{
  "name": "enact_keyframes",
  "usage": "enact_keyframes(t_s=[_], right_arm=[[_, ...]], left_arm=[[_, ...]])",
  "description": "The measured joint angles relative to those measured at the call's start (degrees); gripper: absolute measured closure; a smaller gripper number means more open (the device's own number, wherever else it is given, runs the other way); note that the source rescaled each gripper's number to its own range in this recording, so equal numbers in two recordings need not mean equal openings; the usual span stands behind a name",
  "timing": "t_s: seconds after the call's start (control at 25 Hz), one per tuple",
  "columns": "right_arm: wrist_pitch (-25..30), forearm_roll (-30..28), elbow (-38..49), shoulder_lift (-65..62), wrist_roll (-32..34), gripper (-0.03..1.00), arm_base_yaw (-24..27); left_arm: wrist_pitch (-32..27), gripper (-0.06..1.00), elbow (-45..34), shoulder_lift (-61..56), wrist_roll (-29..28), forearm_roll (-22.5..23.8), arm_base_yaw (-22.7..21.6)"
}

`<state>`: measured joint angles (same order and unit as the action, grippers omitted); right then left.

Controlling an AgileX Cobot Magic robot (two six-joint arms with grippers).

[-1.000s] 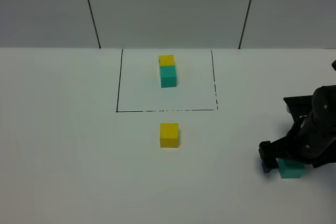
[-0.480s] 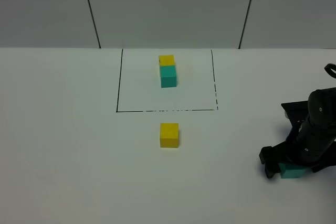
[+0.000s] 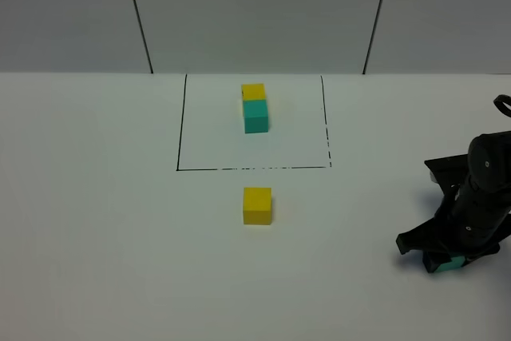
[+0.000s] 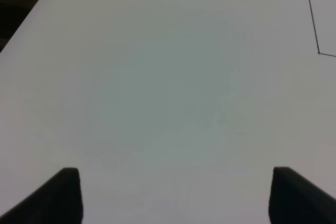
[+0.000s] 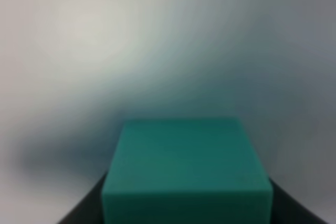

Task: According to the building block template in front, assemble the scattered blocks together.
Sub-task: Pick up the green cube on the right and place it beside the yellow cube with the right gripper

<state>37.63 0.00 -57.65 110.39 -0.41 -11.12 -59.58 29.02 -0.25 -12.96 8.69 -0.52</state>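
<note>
My right claw (image 3: 445, 261) is down at the near right of the table (image 3: 96, 221), jaws drawn in tight on the teal cube (image 3: 453, 263). In the right wrist view the cube (image 5: 188, 171) fills the gap, with a dark finger (image 5: 86, 211) pressed against each side. From the high camera only a sliver of teal shows under the black arm, and I cannot tell whether the cube is resting on the surface or just off it.

My left claw (image 4: 176, 195) hangs over bare white table, fingers spread well apart with nothing between them. It is outside the high view.

Moving out from the right claw, the loose yellow cube (image 3: 257, 205) sits alone near the middle, well to the left of the teal cube and just on the near side of the black rectangle (image 3: 180, 133). Inside that frame, towards its far edge, stands the template (image 3: 255, 107): yellow behind, teal in front, touching.
</note>
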Motion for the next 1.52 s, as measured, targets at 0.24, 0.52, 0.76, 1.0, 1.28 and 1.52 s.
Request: enact_keyframes(t_s=[0.24, 0.52, 0.76, 1.0, 1.28, 1.52], right_arm=[[6.6, 2.7, -6.9, -1.2, -9.6, 0.81, -1.5], [7.9, 2.8, -16.1, -1.6, -35.2, 0.81, -10.3], [6.5, 0.0, -20.2, 0.1, -43.5, 0.81, -15.8], [14.8, -6.9, -27.4, 7.2, -45.8, 0.81, -19.0], [16.1, -7.2, -33.7, 11.4, -51.7, 0.81, -22.2], [17.5, -7.0, -36.1, 14.4, -52.7, 0.81, -22.8]], left_arm=[[0.0, 0.34, 0.0, 0.0, 0.0, 0.0, 0.0], [0.0, 0.34, 0.0, 0.0, 0.0, 0.0, 0.0], [0.0, 0.34, 0.0, 0.0, 0.0, 0.0, 0.0], [0.0, 0.34, 0.0, 0.0, 0.0, 0.0, 0.0], [0.0, 0.34, -0.1, 0.0, 0.0, 0.0, 0.0], [0.0, 0.34, -0.1, 0.0, 0.0, 0.0, 0.0]])
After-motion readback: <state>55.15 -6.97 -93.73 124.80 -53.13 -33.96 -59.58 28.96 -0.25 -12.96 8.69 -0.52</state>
